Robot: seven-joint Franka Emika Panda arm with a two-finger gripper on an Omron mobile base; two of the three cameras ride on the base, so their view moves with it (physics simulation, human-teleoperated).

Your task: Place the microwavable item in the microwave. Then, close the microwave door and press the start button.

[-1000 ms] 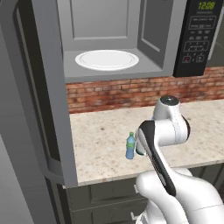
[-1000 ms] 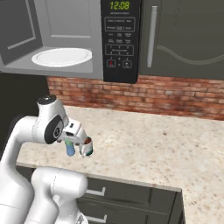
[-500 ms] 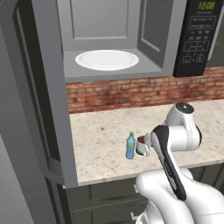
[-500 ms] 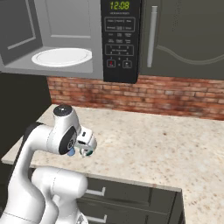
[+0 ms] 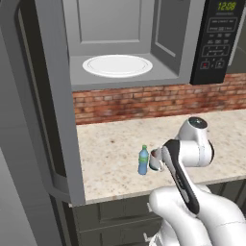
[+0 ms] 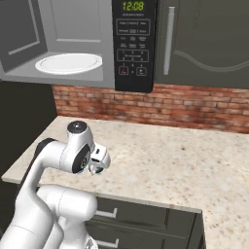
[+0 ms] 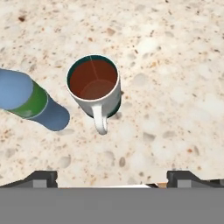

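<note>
The gripper hangs over the counter with its 2 fingertips spread wide and nothing between them. The mug stands upright on the stone toward 12 o'clock from the hand, slightly left of centre, its handle pointing at 6 o'clock, back at the fingers. The blue bottle stands just beside the mug at 9 o'clock. The microwave above hangs open, its turntable plate bare.
</note>
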